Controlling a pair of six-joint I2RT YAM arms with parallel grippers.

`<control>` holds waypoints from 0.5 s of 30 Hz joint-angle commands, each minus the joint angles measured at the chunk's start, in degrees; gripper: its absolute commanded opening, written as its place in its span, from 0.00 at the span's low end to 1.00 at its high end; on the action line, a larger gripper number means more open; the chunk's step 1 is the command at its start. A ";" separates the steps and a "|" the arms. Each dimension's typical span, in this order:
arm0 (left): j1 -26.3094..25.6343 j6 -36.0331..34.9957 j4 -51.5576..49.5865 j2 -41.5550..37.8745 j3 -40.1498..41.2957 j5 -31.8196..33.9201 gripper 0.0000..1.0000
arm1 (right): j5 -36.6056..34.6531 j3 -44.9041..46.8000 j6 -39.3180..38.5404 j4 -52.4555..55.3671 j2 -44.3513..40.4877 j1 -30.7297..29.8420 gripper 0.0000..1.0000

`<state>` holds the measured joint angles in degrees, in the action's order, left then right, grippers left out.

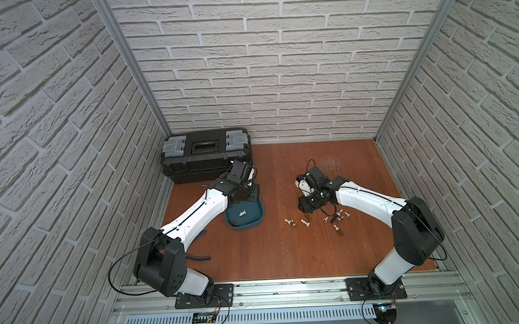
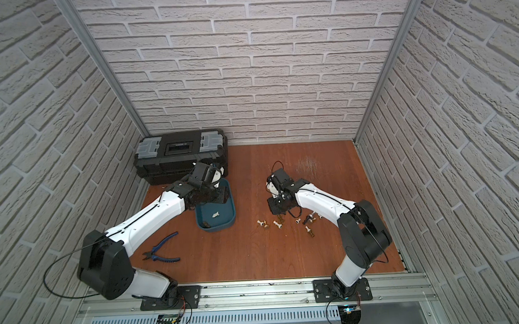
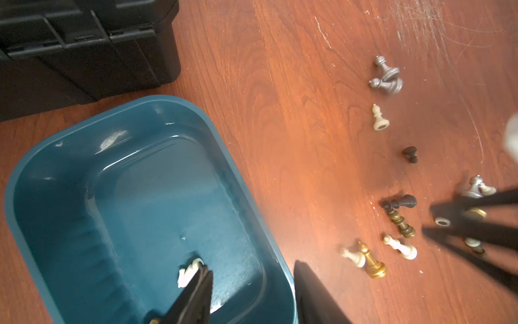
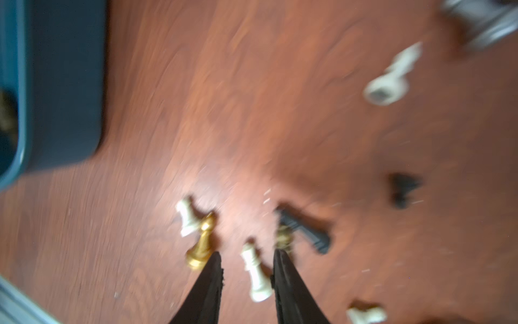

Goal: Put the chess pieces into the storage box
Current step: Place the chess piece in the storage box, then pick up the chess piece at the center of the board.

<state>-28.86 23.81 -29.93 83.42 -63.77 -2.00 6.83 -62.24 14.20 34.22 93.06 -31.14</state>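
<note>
The left gripper (image 3: 252, 266) hangs open over the blue tub (image 3: 42, 196), a white piece (image 3: 188, 274) inside; the right gripper (image 4: 247, 254) moves, part open, above the scattered pieces on the table (image 4: 280, 112)

We find, left on the worktop (image 1: 272, 253), the storage box (image 1: 253, 216) before the toolbox (image 1: 206, 159), two chess pieces (image 1: 242, 213) in it, the rest scattered to its right.

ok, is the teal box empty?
No, a white piece and a dark piece lie inside the storage box.
</note>
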 commanded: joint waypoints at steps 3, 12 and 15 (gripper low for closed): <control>0.76 1.05 1.28 -1.40 1.98 0.05 0.51 | -3.03 4.93 1.51 -1.05 -3.31 -2.64 0.37; 0.69 1.30 0.27 -3.15 2.88 0.31 0.51 | -1.14 4.67 3.13 -2.97 -2.01 -6.73 0.46; 0.80 1.34 0.31 -4.37 4.12 0.56 0.51 | -1.20 4.35 3.39 -3.19 -0.59 -7.49 0.52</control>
<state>-28.49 24.53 -30.04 81.17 -61.04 -1.96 5.72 -57.08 16.53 32.62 91.74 -37.80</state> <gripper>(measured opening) 0.512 0.506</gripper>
